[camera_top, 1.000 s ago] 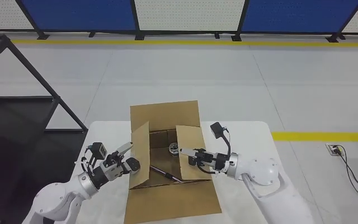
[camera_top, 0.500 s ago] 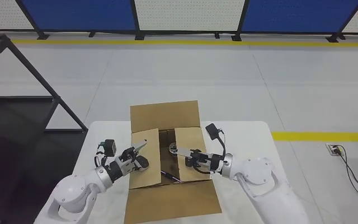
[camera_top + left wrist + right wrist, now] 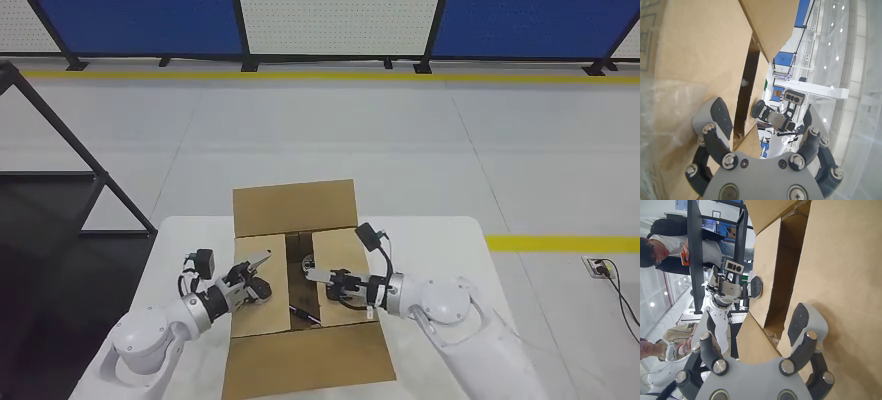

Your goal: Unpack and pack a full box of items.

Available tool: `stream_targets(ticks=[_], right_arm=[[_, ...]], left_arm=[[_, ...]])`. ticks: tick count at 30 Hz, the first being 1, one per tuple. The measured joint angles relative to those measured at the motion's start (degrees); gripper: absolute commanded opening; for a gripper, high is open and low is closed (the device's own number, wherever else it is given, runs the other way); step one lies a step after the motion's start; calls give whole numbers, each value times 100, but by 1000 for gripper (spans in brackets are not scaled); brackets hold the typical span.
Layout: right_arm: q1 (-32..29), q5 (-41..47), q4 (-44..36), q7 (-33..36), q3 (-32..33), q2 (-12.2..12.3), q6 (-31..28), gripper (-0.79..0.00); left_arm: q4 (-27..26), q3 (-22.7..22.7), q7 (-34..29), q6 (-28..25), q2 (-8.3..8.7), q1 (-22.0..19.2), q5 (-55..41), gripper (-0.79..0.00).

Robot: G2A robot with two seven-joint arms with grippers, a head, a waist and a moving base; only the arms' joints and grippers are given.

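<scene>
A cardboard box (image 3: pixel 305 352) sits on the white desk (image 3: pixel 185 238), side flaps folded inward. The left gripper (image 3: pixel 258 275), fingers spread, presses one pad on the box's left flap (image 3: pixel 250 312). The right gripper (image 3: pixel 322 279), likewise spread, leans on the right flap (image 3: pixel 338 248).

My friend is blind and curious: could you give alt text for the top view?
A cardboard box sits on a white table, its two side flaps folded nearly shut. The left gripper, open, rests on the left flap and the right gripper, open, on the right flap.
</scene>
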Motion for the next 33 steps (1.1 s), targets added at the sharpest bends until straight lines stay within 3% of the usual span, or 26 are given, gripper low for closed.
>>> stream_targets(ticks=[19, 33], right_arm=[[25, -382, -117, -30, -83, -3, 336, 0], [-216, -125, -682, 107, 271, 69, -54, 0]], left_arm=[[11, 74, -9, 154, -20, -34, -1, 0], [-636, -627, -244, -28, 47, 259, -637, 0]])
